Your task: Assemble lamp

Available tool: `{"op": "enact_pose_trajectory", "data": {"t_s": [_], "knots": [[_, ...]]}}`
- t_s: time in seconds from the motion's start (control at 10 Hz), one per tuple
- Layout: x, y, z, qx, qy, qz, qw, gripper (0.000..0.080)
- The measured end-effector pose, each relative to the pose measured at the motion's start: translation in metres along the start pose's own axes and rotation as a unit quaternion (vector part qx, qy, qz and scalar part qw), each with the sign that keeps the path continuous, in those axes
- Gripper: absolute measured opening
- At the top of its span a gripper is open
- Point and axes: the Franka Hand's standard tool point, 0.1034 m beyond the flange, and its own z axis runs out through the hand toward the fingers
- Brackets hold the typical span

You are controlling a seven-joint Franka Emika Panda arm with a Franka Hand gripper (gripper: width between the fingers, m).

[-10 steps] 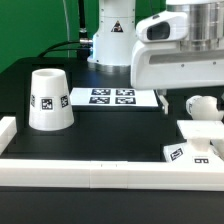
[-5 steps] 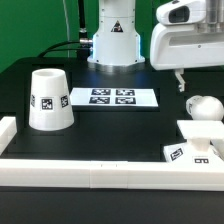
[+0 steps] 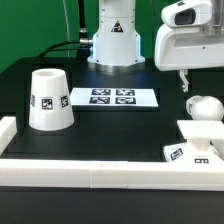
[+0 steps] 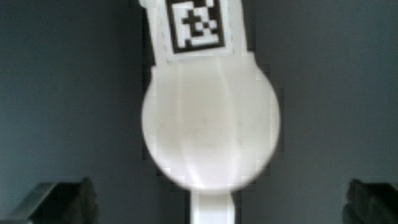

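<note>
The white rounded bulb lies on the black table at the exterior view's right. In the wrist view the bulb fills the middle, with its tag at one end. My gripper hangs above the bulb, apart from it. It is open and empty, and its dark fingertips stand wide on either side of the bulb's narrow end. The low blocky base sits just in front of the bulb. The cone shade stands at the exterior view's left.
The marker board lies flat at the middle back. White border rails run along the front and the left edge. The arm's base stands behind the board.
My gripper has risen and moved toward the exterior view's right, ending over the bulb. The lamp parts have not moved.
</note>
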Motion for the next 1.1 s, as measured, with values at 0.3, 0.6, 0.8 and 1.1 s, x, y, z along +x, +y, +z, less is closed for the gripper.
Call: {"op": "enact_pose_trajectory", "data": {"t_s": [0.3,0.6,0.8,1.1], "knots": [[0.0,-0.002,0.006,-0.004,-0.1,-0.02,0.995,0.0699],[-0.002,-0.002,0.009,-0.007,-0.181,-0.018,0.983,0.0699],[-0.01,-0.001,0.012,-0.029,-0.253,0.003,0.967,0.0699],[-0.003,0.001,0.016,-0.027,-0.3,0.005,0.954,0.0699]]}}
